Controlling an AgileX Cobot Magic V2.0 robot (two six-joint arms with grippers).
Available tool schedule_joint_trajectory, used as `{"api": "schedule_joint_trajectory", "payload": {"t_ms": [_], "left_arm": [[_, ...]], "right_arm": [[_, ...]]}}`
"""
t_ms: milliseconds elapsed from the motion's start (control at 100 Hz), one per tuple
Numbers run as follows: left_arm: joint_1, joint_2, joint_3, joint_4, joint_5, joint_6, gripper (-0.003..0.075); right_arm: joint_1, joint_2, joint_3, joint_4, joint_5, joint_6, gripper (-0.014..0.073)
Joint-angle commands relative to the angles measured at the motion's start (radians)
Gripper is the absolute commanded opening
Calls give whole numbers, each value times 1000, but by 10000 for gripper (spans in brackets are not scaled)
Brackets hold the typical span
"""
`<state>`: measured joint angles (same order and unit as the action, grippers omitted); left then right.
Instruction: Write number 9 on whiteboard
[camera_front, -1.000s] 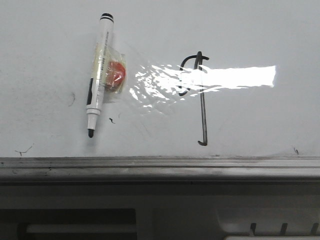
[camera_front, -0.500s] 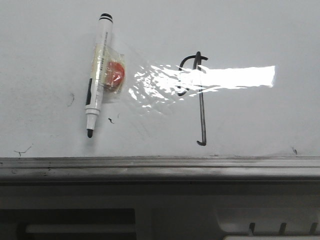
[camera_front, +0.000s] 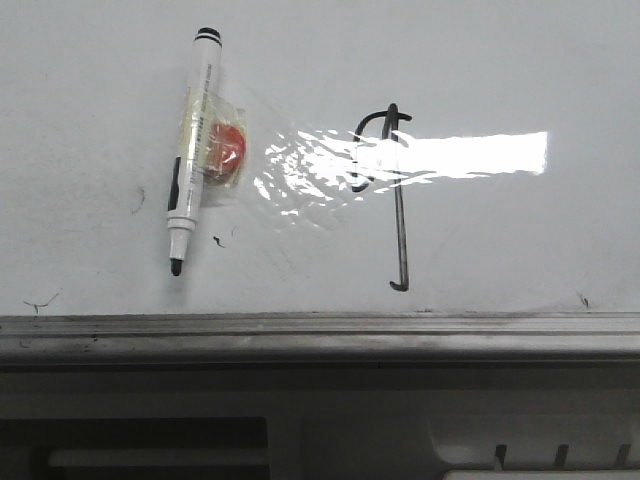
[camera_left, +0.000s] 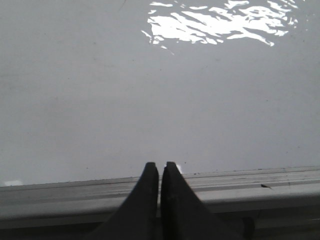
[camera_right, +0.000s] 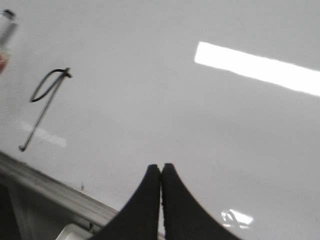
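- the number 9 (camera_front: 397, 200) sits finished on the whiteboard (camera_front: 500, 60); the view has drifted slightly since a second ago.
- left gripper (camera_left: 160, 172) and right gripper (camera_right: 160, 175) both pinched closed, empty; task looks done.

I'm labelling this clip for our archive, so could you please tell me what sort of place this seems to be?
Probably a lab or test bench for robot writing: a glossy whiteboard lying flat with a grey rail along its near edge, a marker resting on it, and a hand-drawn number 9.

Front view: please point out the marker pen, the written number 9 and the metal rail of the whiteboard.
marker pen (camera_front: 193, 150), front view, middle of barrel.
number 9 (camera_front: 399, 225), front view, on the straight stem.
metal rail (camera_front: 320, 332), front view, middle of the rail.
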<state>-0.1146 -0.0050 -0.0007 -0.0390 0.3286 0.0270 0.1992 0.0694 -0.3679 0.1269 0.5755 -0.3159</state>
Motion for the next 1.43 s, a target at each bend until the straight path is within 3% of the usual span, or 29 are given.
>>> {"api": "schedule_joint_trajectory", "payload": {"t_ms": [0,120,230,410,610,800,1420], "left_arm": [[3,-30,29,-4,-49,-8,-18],[3,-30,29,-4,-49,-8,-18],[3,-30,29,-4,-49,-8,-18],[3,-30,29,-4,-49,-8,-18],[3,-30,29,-4,-49,-8,-18],[3,-30,29,-4,-49,-8,-18],[3,-30,29,-4,-49,-8,-18]], "right_arm": [[-90,5,45,25,-161,115,-46],[-154,0,166,18,-373,292,-46],[-161,0,260,-119,-547,428,-46],[-161,0,402,-224,-630,606,-46],[-161,-77,406,-352,-461,619,-46],[-163,-100,406,-354,-263,619,-46],[-163,-100,406,-354,-277,617,-46]]}}
